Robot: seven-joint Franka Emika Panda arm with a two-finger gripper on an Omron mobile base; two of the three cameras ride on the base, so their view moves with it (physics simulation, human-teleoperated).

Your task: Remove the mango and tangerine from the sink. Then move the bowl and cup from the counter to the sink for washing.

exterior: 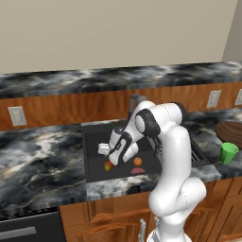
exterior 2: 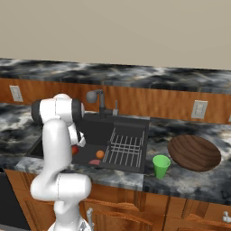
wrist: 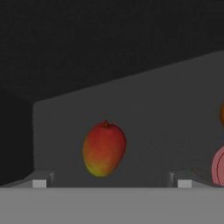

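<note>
The white arm bends down into the sink, a dark recessed basin set in the marbled surface, with its claw lowered inside the basin and its two fingertips standing wide apart with nothing between them. Directly ahead of the open claw, centred between the tips but apart from them, the mango lies on the basin floor, red above and yellow-green below; from the left base view it shows just below the hand as a small red-green fruit. The tangerine, a plain orange ball, rests on the basin floor a little to the claw's right, near the mango but not touching it, and beside it lies a pink disc on the floor, whose edge also appears at the right margin of the hand view. Farther to the right of the claw, a wire rack occupies the far side of the basin, and the dark faucet rises behind the basin at the wall. Well beyond the rack, on the surface outside the basin, the green cup stands upright near the front edge, with the wooden bowl just behind and to its right, the two close but apart.
</note>
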